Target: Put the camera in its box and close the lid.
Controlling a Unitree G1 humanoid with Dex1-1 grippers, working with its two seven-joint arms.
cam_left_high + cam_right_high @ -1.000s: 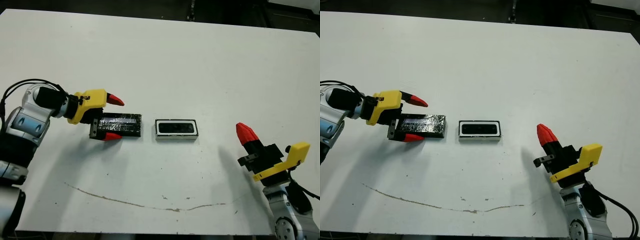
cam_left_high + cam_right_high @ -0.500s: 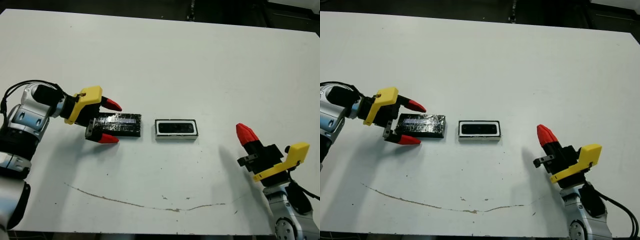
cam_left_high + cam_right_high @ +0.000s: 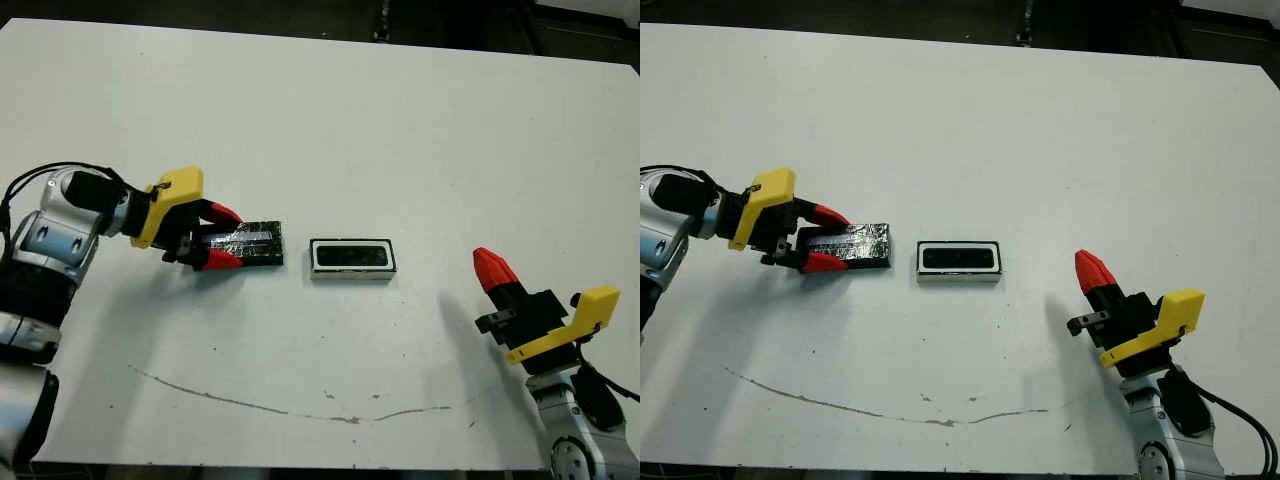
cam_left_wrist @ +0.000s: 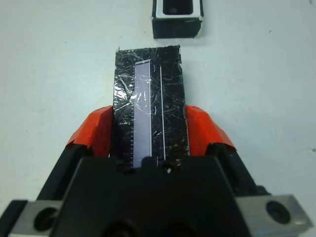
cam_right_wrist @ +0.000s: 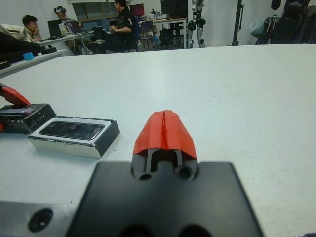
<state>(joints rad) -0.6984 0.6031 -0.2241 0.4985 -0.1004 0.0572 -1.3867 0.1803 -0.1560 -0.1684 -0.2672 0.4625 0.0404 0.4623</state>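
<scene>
The left claw (image 3: 222, 238) is clamped on the lid (image 3: 248, 243), its 2 red fingertips (image 4: 97, 132) pressed against the lid's 2 long edges at the end nearest the claw. The lid, black with a crinkly reflective top, reaches straight out from between those tips toward the box (image 3: 352, 257), and its far end stops just short of it, with a narrow strip of white table (image 3: 330, 120) between them. The box lies directly ahead of the left claw, beyond the lid, flat on the table. Inside it sits the camera (image 3: 352, 256), a dark bar filling most of the white interior, with the top uncovered.

The right claw (image 3: 493, 267) is well apart from the box, on the side away from the lid. Its 2 red tips (image 5: 166, 129) are pressed together with nothing between them. People sit at desks in the room beyond the table.
</scene>
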